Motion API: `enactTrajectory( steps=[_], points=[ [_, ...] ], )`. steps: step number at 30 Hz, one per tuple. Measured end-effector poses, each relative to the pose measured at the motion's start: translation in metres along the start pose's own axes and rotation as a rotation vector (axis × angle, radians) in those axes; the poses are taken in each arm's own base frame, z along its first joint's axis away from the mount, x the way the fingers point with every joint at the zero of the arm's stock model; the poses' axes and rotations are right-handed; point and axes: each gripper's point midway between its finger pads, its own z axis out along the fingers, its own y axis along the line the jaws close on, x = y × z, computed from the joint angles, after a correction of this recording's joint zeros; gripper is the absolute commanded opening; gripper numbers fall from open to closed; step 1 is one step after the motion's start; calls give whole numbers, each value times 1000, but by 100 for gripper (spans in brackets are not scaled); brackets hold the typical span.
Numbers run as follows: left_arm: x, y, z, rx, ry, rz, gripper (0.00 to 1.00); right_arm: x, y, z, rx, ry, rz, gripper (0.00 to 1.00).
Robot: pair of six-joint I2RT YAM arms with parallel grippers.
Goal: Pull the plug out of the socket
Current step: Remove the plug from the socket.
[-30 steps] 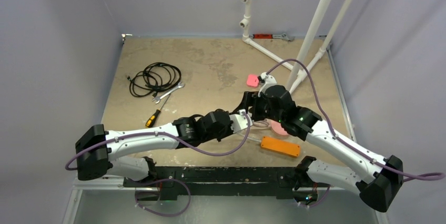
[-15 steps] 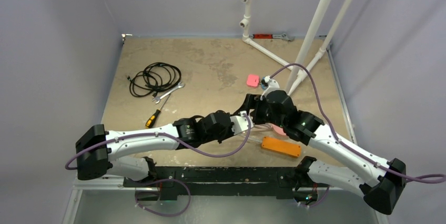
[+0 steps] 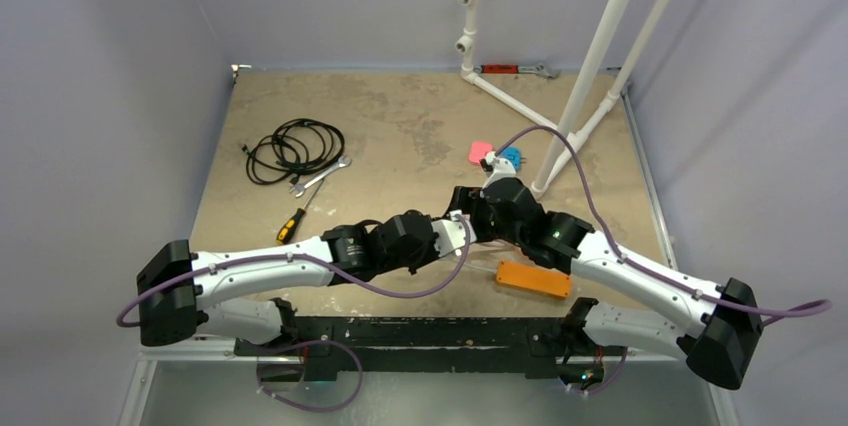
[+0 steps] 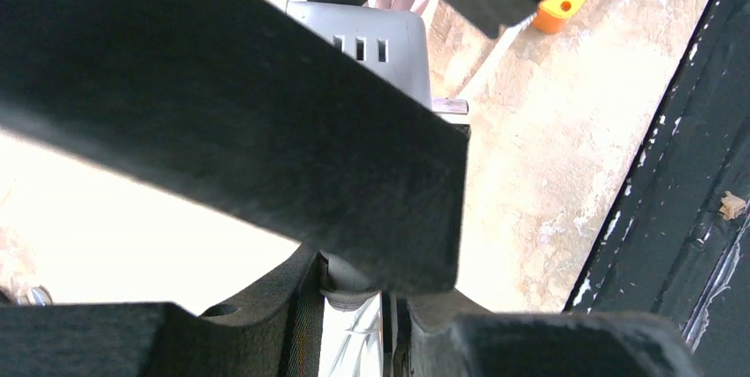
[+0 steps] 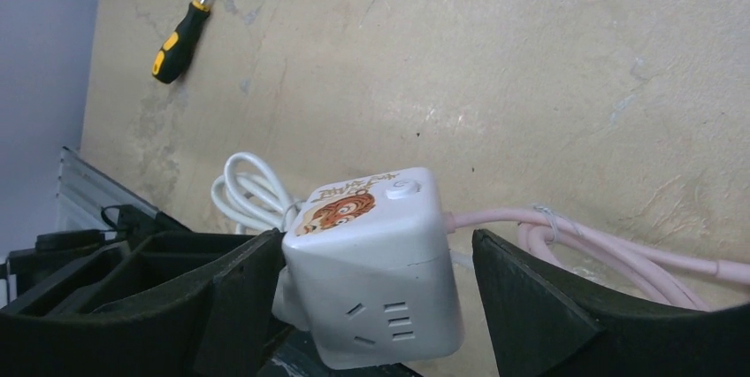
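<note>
The orange socket point(image 3: 534, 279) lies alone by the bench's near edge. Any plug in it is hidden, so the pull looks undone. Beyond, the left gripper point(image 4: 354, 297) pinches a white piece point(image 4: 352, 346), and the right gripper point(image 5: 378, 249) gapes around the white cube adapter point(image 5: 371, 218).

You are looking at a tan, stained tabletop point(image 3: 400, 116), boxed in on three sides by plain pale lilac walls point(image 3: 100, 96). White pipes point(image 3: 597, 56) rise at a slant from its far right part. A black rail point(image 3: 420, 331) runs along the near edge. The light is soft and even.
</note>
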Motion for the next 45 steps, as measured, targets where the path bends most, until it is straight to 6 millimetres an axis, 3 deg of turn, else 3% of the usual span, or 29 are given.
enactTrajectory(
  steps=[5, 9, 21, 35, 45],
  points=[
    [-5, 0, -2, 1, -21, -5, 0, 3, -6, 2, 21, -3, -3, 79],
    [-6, -4, -2, 26, -27, -5, 0, 5, -6, 6, 9, -4, -7, 67],
    [-3, -5, -11, 52, -48, -14, 0, 7, 6, 10, -64, 3, -55, 0],
    [-18, 1, -5, 167, -96, -82, 0, -9, 3, -1, -89, -74, -231, 0],
    [0, -4, 11, 85, 0, -30, 0, 7, -15, 17, 24, -15, -122, 0]
  ],
)
